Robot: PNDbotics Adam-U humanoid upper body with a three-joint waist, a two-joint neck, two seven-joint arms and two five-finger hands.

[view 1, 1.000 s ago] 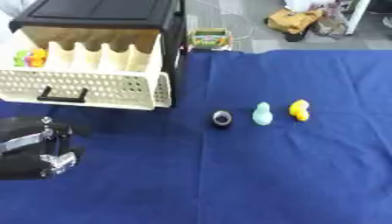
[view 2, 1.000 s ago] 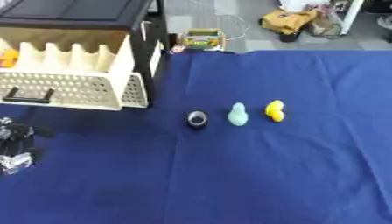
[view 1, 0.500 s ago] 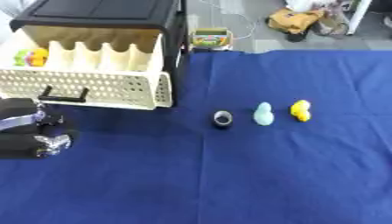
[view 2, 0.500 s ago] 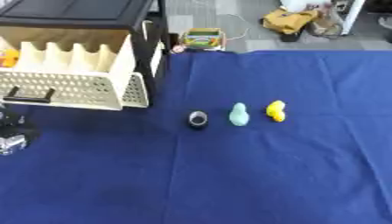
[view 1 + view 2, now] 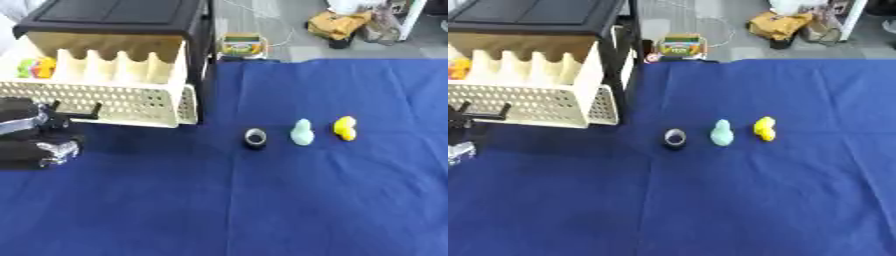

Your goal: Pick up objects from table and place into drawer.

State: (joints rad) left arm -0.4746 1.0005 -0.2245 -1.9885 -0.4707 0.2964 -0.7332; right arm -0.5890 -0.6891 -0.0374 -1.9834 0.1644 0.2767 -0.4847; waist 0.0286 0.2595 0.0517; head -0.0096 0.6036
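Since a second ago the left hand (image 5: 35, 137) has slid toward the left edge and a little farther up the bench (image 5: 262, 210), so it now sits just in front of the drawer (image 5: 105, 100), close to its black handle (image 5: 74, 116). Its fingers look curled, and they hold nothing. On the blue cloth three small things lie in a row, well apart from the hand: a black ring (image 5: 255, 138), a pale green piece (image 5: 302, 132) and a yellow piece (image 5: 345, 128). Green and orange things (image 5: 35, 67) already lie in the open drawer's left end. No right hand shows.
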